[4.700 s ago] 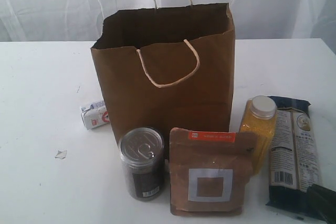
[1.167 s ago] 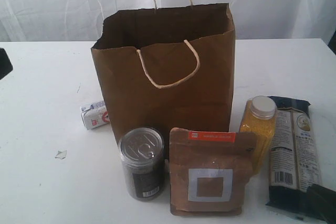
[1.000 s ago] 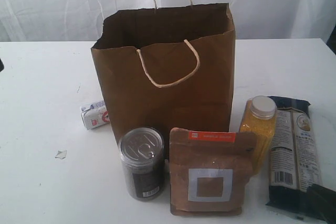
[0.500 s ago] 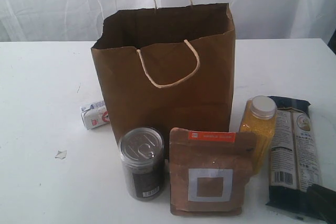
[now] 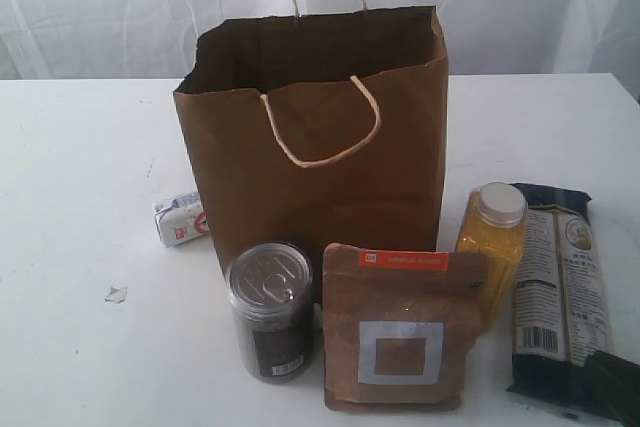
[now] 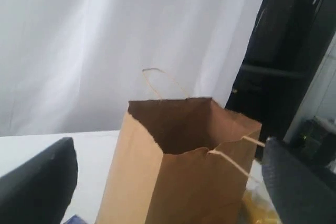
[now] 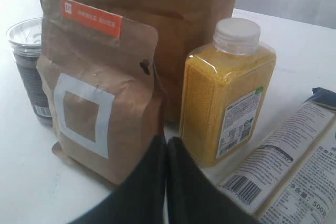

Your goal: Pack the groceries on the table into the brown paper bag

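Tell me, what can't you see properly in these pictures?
- Inside the brown paper bag: exterior view, its front wall hides the bottom.
- small white-blue carton: exterior view, the bag covers one end; print too small.
- long dark-blue packet: right wrist view, the picture edge cuts most off.
- clear pull-tab can: right wrist view, brown pouch covers one side.

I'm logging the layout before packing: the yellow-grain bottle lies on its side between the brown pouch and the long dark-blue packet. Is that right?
Not quite. The yellow-grain bottle stands upright, cap on top, as the exterior view shows. It is indeed between the brown pouch and the long dark-blue packet.
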